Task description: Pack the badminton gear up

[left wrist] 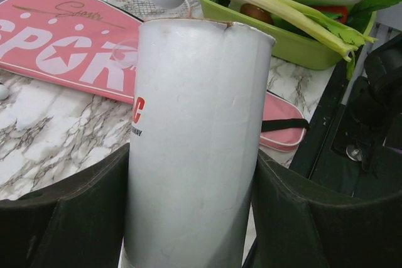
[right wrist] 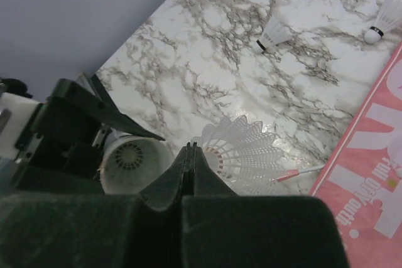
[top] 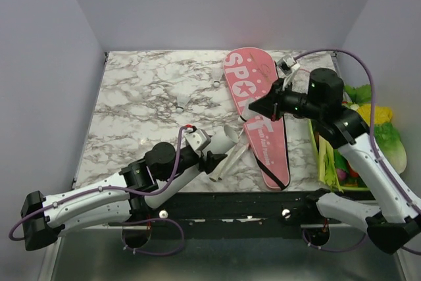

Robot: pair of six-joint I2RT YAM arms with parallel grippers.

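My left gripper [top: 212,160] is shut on the long white tube [top: 225,144], which fills the space between its pads in the left wrist view [left wrist: 195,142]. The tube's open mouth [right wrist: 132,158] points toward my right gripper [right wrist: 192,149]. That gripper is shut and pinches the rim of a white shuttlecock [right wrist: 245,152], holding it just off the tube mouth and above the table. In the top view the right gripper [top: 255,111] hovers over the pink SPORT bag [top: 260,113], which lies flat. A thin red-white racket shaft [right wrist: 301,172] pokes out beside the bag [right wrist: 377,186].
Loose shuttlecocks lie on the marble top [top: 179,106] [top: 216,83] [top: 141,141]; two of them show in the right wrist view [right wrist: 273,32] [right wrist: 380,26]. A green tray of toy vegetables [top: 355,149] stands at the right edge, also in the left wrist view [left wrist: 295,51]. Walls enclose the table.
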